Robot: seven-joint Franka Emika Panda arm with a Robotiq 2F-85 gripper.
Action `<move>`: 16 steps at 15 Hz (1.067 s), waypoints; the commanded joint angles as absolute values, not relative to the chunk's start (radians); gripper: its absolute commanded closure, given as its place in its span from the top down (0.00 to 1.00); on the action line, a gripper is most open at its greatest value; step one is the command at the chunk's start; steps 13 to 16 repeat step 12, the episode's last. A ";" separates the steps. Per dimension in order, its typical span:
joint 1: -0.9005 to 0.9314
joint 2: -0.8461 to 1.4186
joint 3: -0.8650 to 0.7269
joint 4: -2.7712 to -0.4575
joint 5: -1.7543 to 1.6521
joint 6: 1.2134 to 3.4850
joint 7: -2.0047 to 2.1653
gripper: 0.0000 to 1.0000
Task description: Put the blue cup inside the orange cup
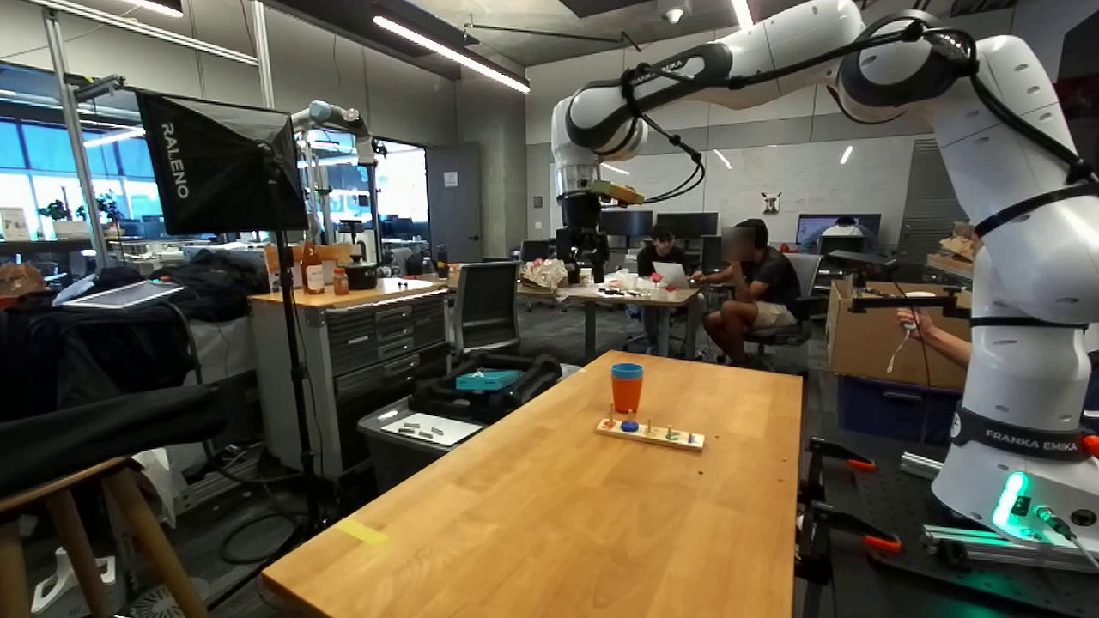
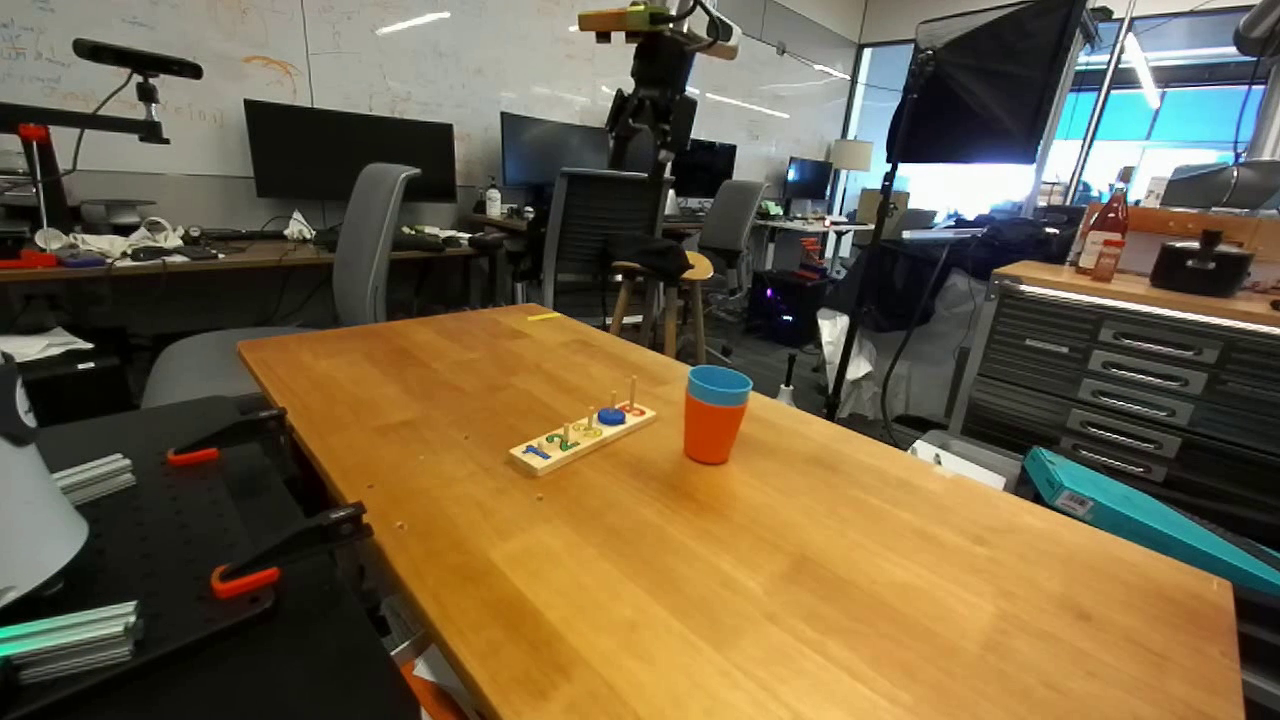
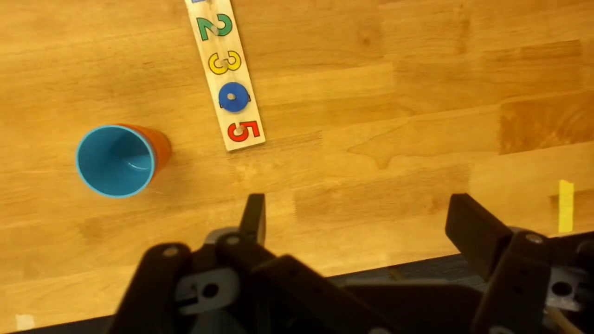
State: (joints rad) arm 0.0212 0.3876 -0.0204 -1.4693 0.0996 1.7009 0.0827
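The blue cup (image 1: 628, 371) is nested inside the orange cup (image 1: 627, 396), and both stand upright on the wooden table. In an exterior view, only the rim band of the blue cup (image 2: 720, 378) shows above the orange cup (image 2: 713, 432). In the wrist view I look into the empty blue cup (image 3: 115, 161) at the left, with a strip of the orange cup (image 3: 161, 144) beside it. My gripper (image 3: 357, 199) is open with nothing between its fingers. It hangs high above the table, apart from the cups, in both exterior views (image 1: 586, 275) (image 2: 640, 168).
A wooden number board (image 2: 560, 450) with pegs and a blue disc (image 2: 611, 416) lies beside the cups. Yellow tape (image 1: 363, 531) marks the table (image 1: 549, 532). Clamps (image 2: 245, 580) sit at the table's robot side. A softbox lamp (image 1: 221, 163) stands beyond the table.
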 commanded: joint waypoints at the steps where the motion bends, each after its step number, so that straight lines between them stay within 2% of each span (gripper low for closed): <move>1: 0.017 0.377 0.001 -1.427 0.075 1.650 -0.003 1.00; 16: 0.015 0.387 0.007 -1.419 0.062 1.675 -0.044 1.00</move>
